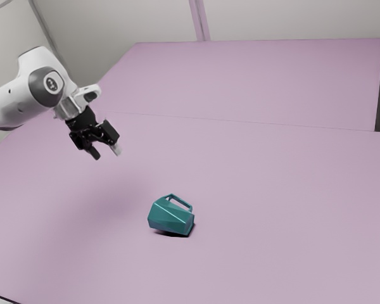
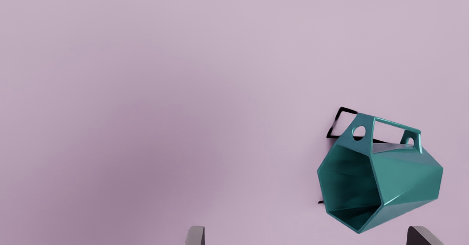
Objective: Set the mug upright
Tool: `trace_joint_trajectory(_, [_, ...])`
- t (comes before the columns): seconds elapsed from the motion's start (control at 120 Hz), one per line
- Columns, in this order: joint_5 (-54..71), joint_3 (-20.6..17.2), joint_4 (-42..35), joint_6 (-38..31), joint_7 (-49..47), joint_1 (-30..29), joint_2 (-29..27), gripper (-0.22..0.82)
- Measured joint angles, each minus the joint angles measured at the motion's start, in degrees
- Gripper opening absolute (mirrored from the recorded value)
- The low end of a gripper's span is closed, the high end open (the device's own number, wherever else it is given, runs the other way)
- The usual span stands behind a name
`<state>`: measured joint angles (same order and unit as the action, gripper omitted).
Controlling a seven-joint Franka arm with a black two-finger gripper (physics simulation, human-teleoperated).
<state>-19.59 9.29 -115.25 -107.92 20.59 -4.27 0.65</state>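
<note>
In the exterior view my gripper (image 1: 106, 153) hangs above the table, higher than the mug and toward the exterior view's left from it. A teal faceted mug (image 1: 170, 217) lies on its side on the table, its handle on the upper side. The wrist view gives the same mug (image 2: 406, 175) with its hollow opening and handle visible, apart from the fingers. My gripper (image 2: 305, 236) stands open, its two fingertips wide apart with nothing held between them.
The pink-purple table (image 1: 272, 190) extends around the mug on all sides. A pale wall (image 1: 291, 19) with a pinkish vertical strip stands behind the table's far edge.
</note>
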Motion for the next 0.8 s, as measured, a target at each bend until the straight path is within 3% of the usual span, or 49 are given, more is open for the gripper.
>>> trace_joint_trajectory(0.225, [-6.5,0.1,-4.2,-0.9,1.4,-1.8,1.1,0.60])
trace_joint_trajectory(0.533, [-16.0,0.6,-9.6,-2.1,4.6,3.3,2.5,0.60])
trace_joint_trajectory(0.8, [-20.8,0.6,-11.8,-3.5,6.7,3.2,3.8,0.60])
